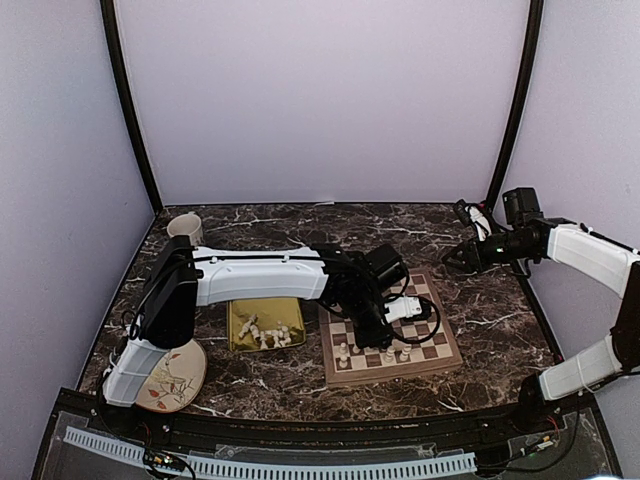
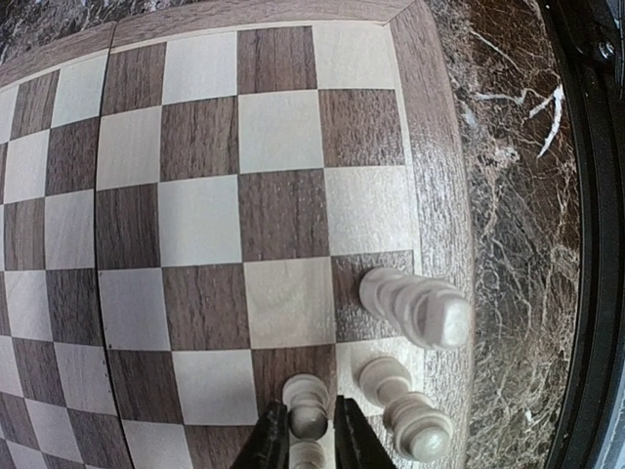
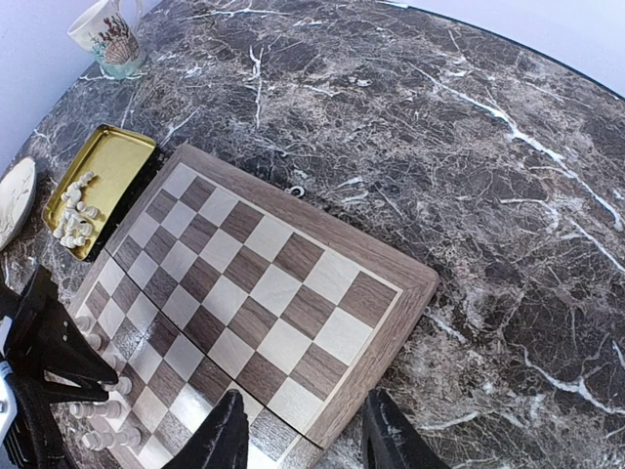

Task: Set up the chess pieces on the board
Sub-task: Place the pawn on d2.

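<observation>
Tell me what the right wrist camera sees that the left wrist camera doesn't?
Only the right wrist view shows the mug, the gold tray holding loose chess pieces, the rim of the plate, and the right pincer, open and empty. Only the left wrist view shows, close up, the small piece standing between the fingers of the left pincer, with two more pieces beside it. Both show the board, pieces standing on it, and the marble table.
</observation>
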`<act>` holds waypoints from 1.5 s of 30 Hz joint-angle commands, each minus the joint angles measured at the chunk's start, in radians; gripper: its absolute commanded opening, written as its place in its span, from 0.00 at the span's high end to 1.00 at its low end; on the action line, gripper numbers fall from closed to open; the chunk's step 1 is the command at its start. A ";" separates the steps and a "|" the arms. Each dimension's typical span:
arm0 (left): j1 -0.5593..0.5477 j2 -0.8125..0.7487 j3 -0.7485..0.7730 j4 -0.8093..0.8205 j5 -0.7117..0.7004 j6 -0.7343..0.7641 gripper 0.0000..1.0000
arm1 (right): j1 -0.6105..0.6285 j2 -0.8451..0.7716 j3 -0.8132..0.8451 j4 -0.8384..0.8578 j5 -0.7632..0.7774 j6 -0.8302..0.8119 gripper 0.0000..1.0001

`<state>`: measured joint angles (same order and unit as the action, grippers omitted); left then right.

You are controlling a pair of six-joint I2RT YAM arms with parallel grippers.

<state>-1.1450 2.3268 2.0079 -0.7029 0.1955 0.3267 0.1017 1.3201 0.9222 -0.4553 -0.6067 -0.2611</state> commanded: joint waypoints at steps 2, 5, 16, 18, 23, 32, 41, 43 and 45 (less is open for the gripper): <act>-0.009 0.002 0.024 -0.001 0.017 -0.006 0.83 | -0.007 0.007 -0.008 0.021 -0.016 -0.013 0.60; -0.009 0.004 0.023 0.009 0.014 -0.010 0.84 | -0.007 0.008 -0.009 0.020 -0.019 -0.013 0.60; -0.009 0.005 0.024 0.019 -0.016 -0.015 0.85 | -0.007 0.011 -0.011 0.020 -0.021 -0.015 0.60; -0.009 0.006 0.023 0.021 -0.014 -0.017 0.85 | -0.007 0.010 -0.011 0.020 -0.022 -0.015 0.60; -0.009 0.004 0.035 0.015 -0.007 -0.025 0.78 | -0.007 0.009 -0.010 0.020 -0.022 -0.015 0.59; -0.007 -0.073 0.077 -0.069 -0.081 0.004 0.68 | -0.008 0.003 -0.013 0.018 -0.025 -0.014 0.59; 0.077 -0.353 -0.133 -0.068 -0.312 -0.164 0.01 | -0.008 0.010 -0.011 0.017 -0.035 -0.017 0.59; 0.104 -0.420 -0.211 -0.064 -0.371 -0.200 0.01 | -0.008 0.013 -0.010 0.017 -0.036 -0.020 0.58; 0.124 -0.505 -0.329 -0.005 -0.422 -0.223 0.01 | -0.008 0.013 -0.012 0.017 -0.034 -0.025 0.58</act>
<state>-1.0695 1.9903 1.8290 -0.7326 -0.0727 0.1967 0.1017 1.3254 0.9176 -0.4557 -0.6281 -0.2722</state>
